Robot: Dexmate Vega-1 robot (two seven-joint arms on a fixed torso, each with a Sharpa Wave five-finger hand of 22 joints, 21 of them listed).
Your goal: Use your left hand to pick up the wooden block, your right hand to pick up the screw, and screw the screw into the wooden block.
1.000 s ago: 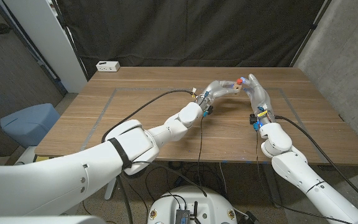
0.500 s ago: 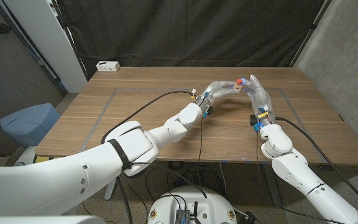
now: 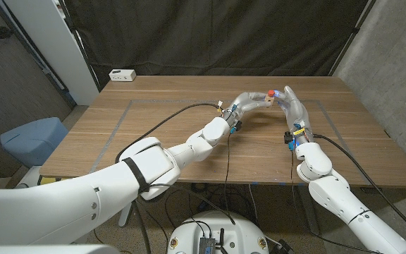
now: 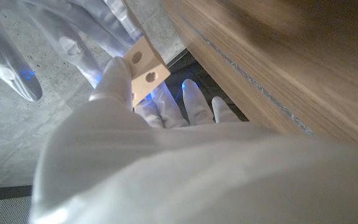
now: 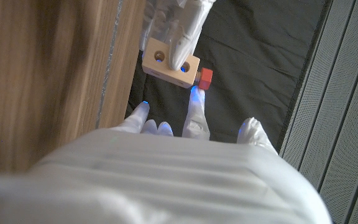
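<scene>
While little has shifted since a second ago, the left hand [image 3: 247, 101] grips the block [image 3: 267, 101] upper centre — the right hand [image 3: 290, 103] has a fingertip at the screw [image 3: 272, 93], seemingly mid-threading.

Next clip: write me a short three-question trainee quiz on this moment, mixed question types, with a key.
1. True or false: the wooden block lies on the table.
2. Which hand holds the block? A) left hand B) right hand C) a person's hand
3. Fill in: the red screw sits at the block's ____, by the right hand's fingers.

Key
1. False: it is held up above the table.
2. A.
3. End (one end face).
</scene>
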